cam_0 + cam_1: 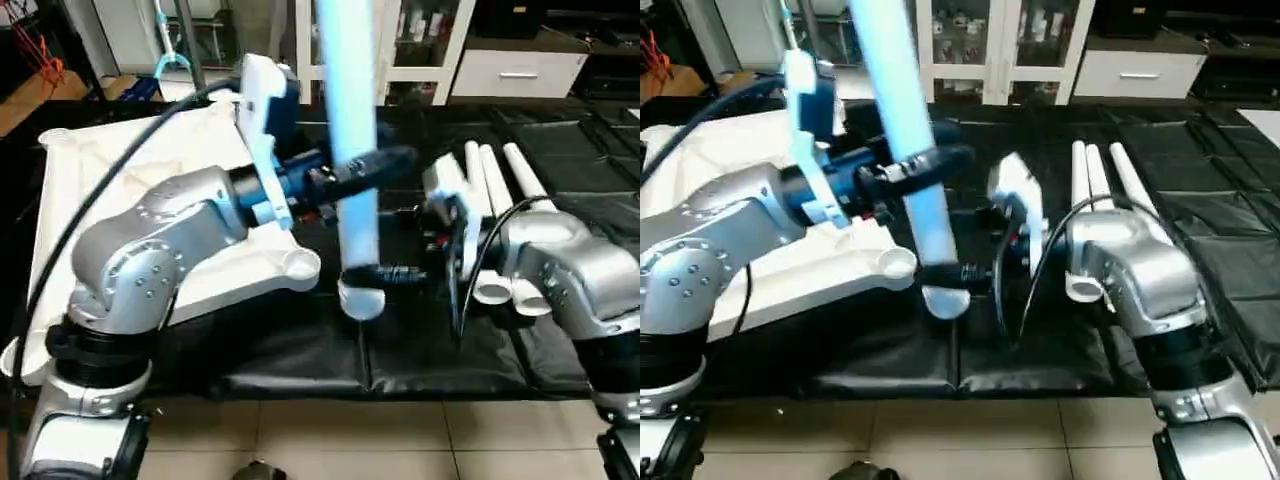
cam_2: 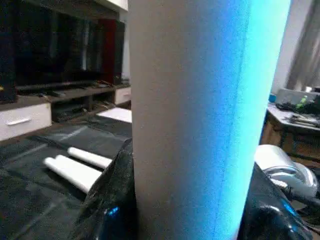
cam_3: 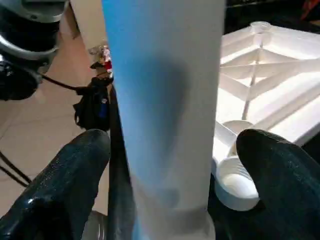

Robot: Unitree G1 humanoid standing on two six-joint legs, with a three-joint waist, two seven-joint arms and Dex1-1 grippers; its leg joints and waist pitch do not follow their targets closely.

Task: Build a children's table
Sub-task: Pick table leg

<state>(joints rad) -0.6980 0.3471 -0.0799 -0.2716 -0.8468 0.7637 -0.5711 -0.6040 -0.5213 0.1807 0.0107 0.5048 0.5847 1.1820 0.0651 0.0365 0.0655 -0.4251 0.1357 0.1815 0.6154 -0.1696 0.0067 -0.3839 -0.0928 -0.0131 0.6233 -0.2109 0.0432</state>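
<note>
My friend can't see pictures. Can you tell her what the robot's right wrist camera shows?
A white table leg stands upright between the right gripper's two black fingers, which are spread wide and not squeezing it. Behind it lies the upside-down white tabletop, showing ribs and a round corner socket.

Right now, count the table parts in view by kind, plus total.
Tabletop: 1, lying ribbed side up
Leg held upright in the left gripper: 1
Legs lying on the black mat: 3
Total: 5 parts
</note>
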